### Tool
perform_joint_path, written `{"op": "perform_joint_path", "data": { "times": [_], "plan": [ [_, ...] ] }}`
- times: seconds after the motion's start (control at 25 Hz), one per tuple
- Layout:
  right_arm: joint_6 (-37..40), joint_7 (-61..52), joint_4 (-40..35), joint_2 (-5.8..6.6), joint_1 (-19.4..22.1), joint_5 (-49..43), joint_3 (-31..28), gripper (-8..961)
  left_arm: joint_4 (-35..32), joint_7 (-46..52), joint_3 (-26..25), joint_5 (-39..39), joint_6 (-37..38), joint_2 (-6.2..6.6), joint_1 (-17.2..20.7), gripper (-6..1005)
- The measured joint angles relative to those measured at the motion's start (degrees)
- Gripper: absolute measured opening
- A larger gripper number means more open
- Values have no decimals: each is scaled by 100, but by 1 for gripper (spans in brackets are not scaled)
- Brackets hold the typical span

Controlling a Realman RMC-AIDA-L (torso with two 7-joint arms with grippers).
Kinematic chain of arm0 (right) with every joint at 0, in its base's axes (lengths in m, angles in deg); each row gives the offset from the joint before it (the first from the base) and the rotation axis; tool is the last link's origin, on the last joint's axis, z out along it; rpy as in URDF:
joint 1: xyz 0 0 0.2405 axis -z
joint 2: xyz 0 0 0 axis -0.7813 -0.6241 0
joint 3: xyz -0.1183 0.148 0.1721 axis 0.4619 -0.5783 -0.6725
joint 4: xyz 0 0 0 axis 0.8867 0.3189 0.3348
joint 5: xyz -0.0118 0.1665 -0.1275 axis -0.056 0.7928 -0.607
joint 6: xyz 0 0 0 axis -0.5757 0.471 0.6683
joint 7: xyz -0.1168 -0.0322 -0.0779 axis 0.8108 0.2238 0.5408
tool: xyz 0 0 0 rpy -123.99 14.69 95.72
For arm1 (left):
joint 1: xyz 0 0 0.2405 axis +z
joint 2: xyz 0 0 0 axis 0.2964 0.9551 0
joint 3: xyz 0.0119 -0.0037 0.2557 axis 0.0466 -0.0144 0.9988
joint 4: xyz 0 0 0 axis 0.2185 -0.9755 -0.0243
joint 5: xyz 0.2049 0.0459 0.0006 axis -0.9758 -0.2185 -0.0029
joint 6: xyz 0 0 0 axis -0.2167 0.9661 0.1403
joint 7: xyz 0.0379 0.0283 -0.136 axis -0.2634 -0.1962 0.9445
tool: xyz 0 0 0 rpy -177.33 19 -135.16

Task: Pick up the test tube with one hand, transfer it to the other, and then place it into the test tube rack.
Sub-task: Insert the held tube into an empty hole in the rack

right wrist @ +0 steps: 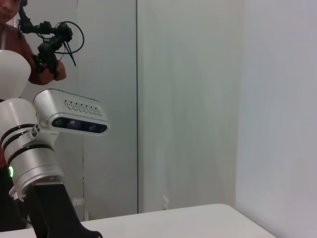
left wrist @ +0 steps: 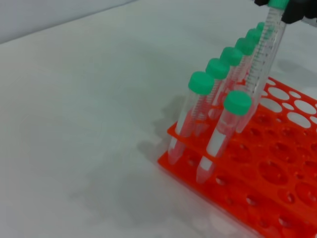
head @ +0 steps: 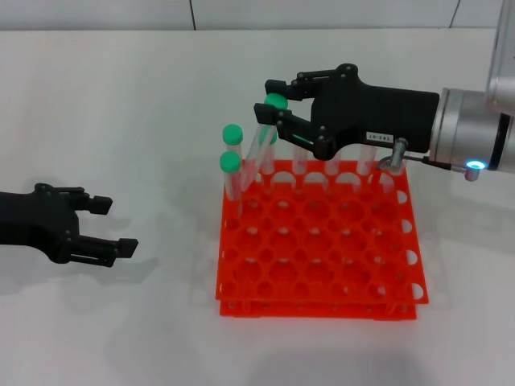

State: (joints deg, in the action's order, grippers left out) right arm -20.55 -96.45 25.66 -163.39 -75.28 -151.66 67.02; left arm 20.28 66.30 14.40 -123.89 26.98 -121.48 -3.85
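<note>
Orange-red test tube rack [head: 318, 241] low centre on the white table [head: 121, 104], left gripper [head: 109, 227] at lower left with fingers spread wide and holding nothing, right gripper [head: 278, 108] upper centre, fingers clamped on the tilted test tube [head: 264, 137] over the rack's far-left corner, other green-capped tubes [head: 231, 165] standing alongside.

White tabletop [head: 121, 104]; pale wall panels [right wrist: 188, 99] behind.

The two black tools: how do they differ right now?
The right tool is raised over the test tube rack, shut on a green-capped test tube; the left tool sits low beside the rack, open and empty. The right bears a white label; the left shows none. Both are black.
</note>
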Motion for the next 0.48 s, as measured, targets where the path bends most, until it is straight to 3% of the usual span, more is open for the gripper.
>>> {"op": "perform_joint_path", "data": {
  "times": [0.48],
  "plan": [
    [-33,189,68,1,178,-11,1,272,59,-68,0,-4,-14,-14,13,886]
  ]
}}
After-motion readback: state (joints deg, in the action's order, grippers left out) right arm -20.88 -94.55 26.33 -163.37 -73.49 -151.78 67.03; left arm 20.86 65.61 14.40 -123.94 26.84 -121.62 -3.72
